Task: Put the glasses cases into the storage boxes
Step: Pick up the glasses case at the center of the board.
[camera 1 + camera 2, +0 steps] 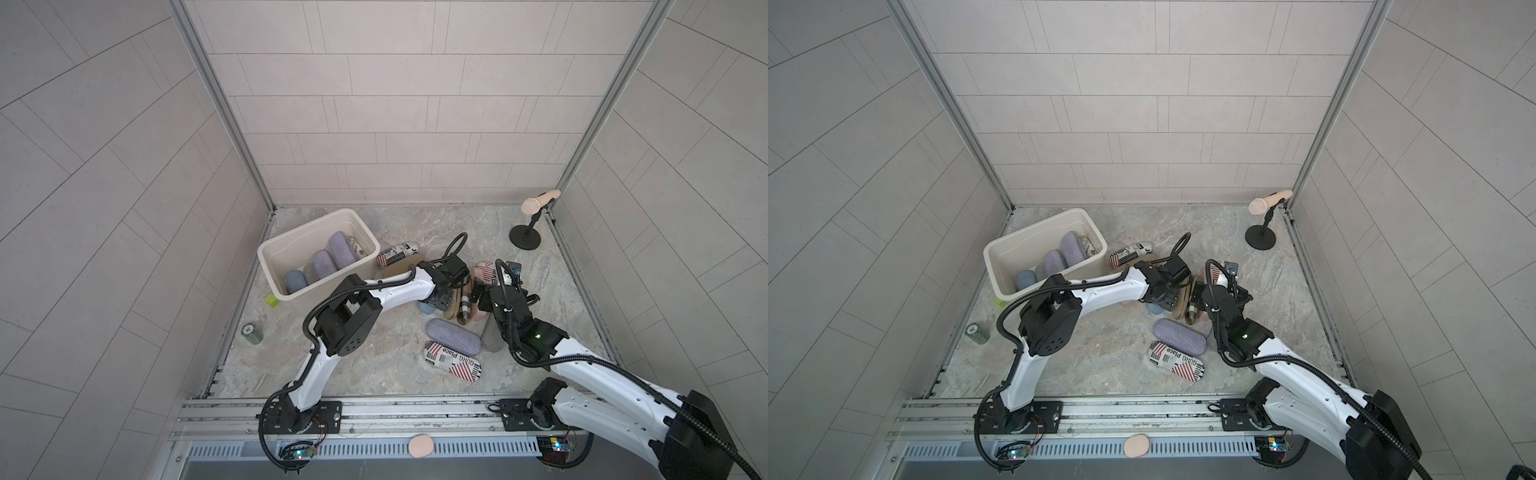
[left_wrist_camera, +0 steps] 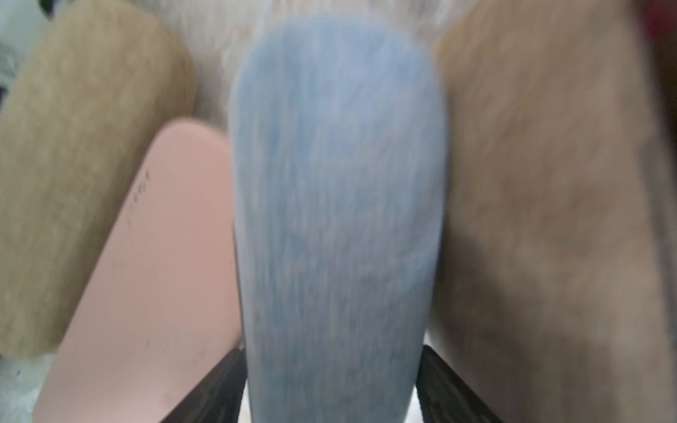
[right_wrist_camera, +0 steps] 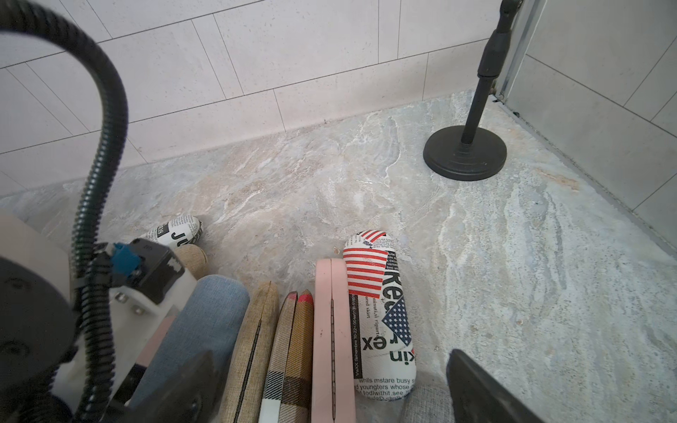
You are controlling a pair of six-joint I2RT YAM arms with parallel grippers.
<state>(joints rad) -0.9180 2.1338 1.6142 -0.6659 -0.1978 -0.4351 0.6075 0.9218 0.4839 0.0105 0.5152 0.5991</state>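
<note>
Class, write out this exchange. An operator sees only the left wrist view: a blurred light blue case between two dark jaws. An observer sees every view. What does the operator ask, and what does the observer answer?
Operator: Where is the storage box from here?
Observer: In both top views the storage box stands at the table's far left, beyond the left arm's elbow.
Operator: What are the right arm's jaws doing?
Observer: The right wrist view shows them wide open above the pile, over the plaid case.
</note>
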